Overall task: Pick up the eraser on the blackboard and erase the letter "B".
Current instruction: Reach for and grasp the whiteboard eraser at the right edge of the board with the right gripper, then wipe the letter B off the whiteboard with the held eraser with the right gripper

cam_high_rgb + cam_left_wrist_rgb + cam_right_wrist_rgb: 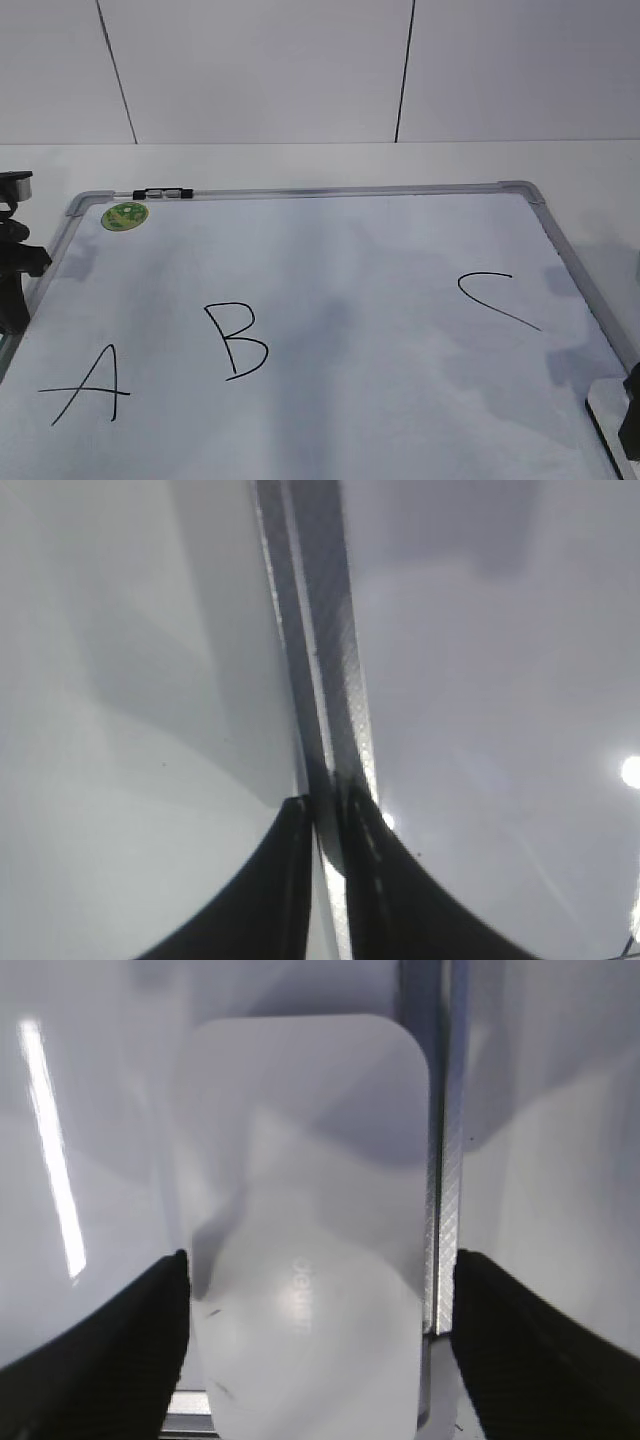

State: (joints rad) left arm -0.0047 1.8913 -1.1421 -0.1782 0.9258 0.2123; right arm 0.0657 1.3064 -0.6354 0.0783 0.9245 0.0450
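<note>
The blackboard (pixel 350 250) is a white dry-erase board with a grey frame, lying flat. The letter "B" (pixel 236 340) is drawn in black at its front left. The eraser (pixel 305 1210), a white rounded block with faint grey lettering, lies by the board's frame in the right wrist view. Its corner shows at the bottom right of the exterior view (pixel 605 430). My right gripper (pixel 318 1280) is open, one finger on each side of the eraser; it also shows in the exterior view (pixel 630 420). My left gripper (pixel 322 808) is shut and empty over the board's left frame (pixel 310 630), at the far left of the exterior view (pixel 12 270).
A black "A" (pixel 90 385) is left of the B and a "C" (pixel 495 297) is at the right. A round green sticker (pixel 125 215) and a small black clip (pixel 165 192) sit at the board's far left corner. A white wall stands behind the table.
</note>
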